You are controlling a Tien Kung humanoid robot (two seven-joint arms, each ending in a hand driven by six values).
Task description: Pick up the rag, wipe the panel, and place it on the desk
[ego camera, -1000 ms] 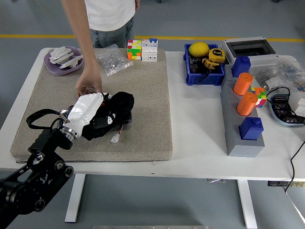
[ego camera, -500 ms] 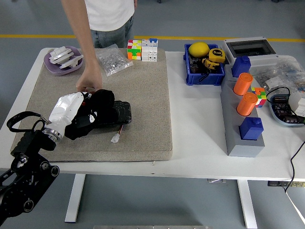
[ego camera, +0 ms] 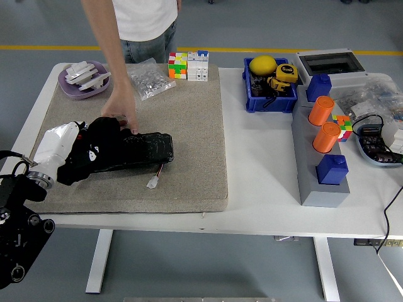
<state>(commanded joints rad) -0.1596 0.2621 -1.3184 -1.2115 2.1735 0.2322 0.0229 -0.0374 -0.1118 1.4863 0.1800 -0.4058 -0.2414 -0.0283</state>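
Note:
The black panel (ego camera: 150,150) lies flat on the beige mat (ego camera: 198,132), at its left part. My left hand (ego camera: 80,154), white-shelled, is shut on the black rag (ego camera: 99,146), which rests on the panel's left end and hangs over it. A person at the far side reaches down, and the person's hand (ego camera: 119,112) has its fingertips on the panel's far edge, just beside the rag. The right arm does not show.
A purple dish (ego camera: 84,79), a bag of small parts (ego camera: 150,80) and a colour cube (ego camera: 177,65) stand along the mat's far edge. A small white connector (ego camera: 153,182) lies in front of the panel. At right are a blue bin (ego camera: 269,89) and a grey block (ego camera: 318,167) with orange cylinders.
My left hand has dragged the rag leftward along the panel, baring its right part. The person's hand stayed at the panel's far edge.

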